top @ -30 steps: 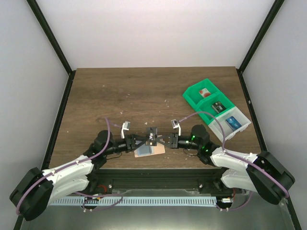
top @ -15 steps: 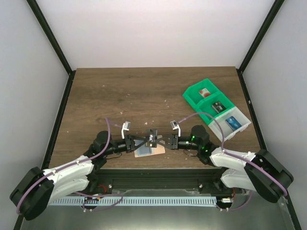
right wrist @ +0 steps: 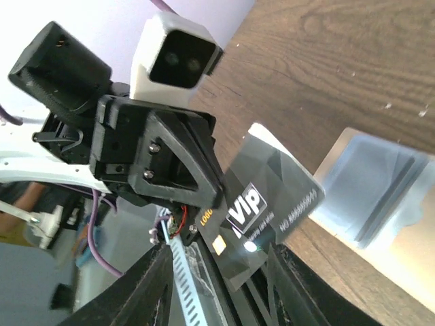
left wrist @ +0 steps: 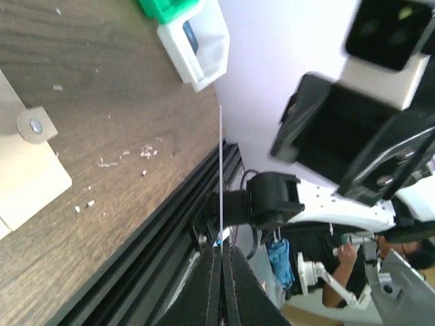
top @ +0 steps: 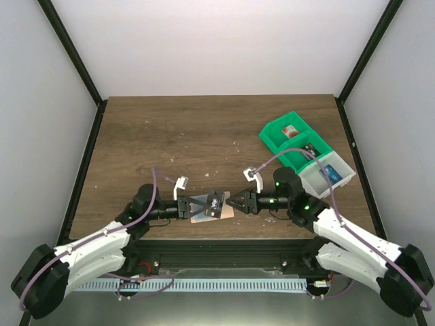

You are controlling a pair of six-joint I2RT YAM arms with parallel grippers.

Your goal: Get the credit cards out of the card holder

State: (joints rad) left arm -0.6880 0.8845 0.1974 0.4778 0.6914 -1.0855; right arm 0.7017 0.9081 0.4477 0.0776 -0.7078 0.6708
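One dark card (right wrist: 270, 198) sits pinched in the left gripper (top: 208, 205) just above the open card holder (top: 226, 212) at the near edge, with the right gripper (top: 233, 203) part-open and gripping nothing just right of it, so it likely wants a firm pinch and a flat set-down clear of the holder.

Green-and-white tray (top: 270, 130) on wooden table (top: 170, 136)

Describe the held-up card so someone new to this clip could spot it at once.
At the near edge of the wooden table, midway between the two arms, the left gripper holds a card clear of the table beside the open tan card holder. It is black with VIP in white lettering, unlike the holder and the small items in the green-and-white tray far right.
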